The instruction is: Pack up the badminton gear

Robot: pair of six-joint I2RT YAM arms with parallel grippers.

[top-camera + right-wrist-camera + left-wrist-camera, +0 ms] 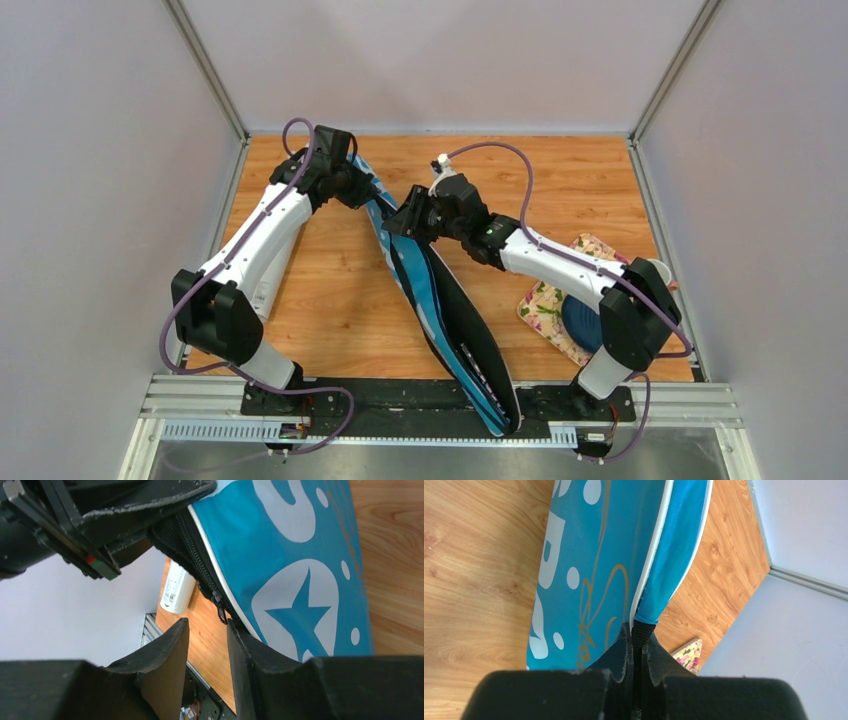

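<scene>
The blue racket-shaped "SPORT" cover (440,300) of the badminton gear stands on edge, running diagonally from the back centre to the near rail. My left gripper (638,632) is shut on the black strap at the cover's (594,555) narrow end, seen from above (358,186). My right gripper (405,222) sits beside the cover's upper edge. In the right wrist view this gripper (207,625) is open, with bare wood showing between its fingers. The black zipper pull (220,612) hangs just past its right fingertip along the cover's (300,580) zipper edge. A white tube (177,587) lies on the table beyond.
A floral cloth (545,305) lies at the right under a dark blue rounded object (580,320), next to the right arm's base. The cloth's corner (689,655) shows in the left wrist view. Grey walls enclose the wooden table (330,310) on three sides.
</scene>
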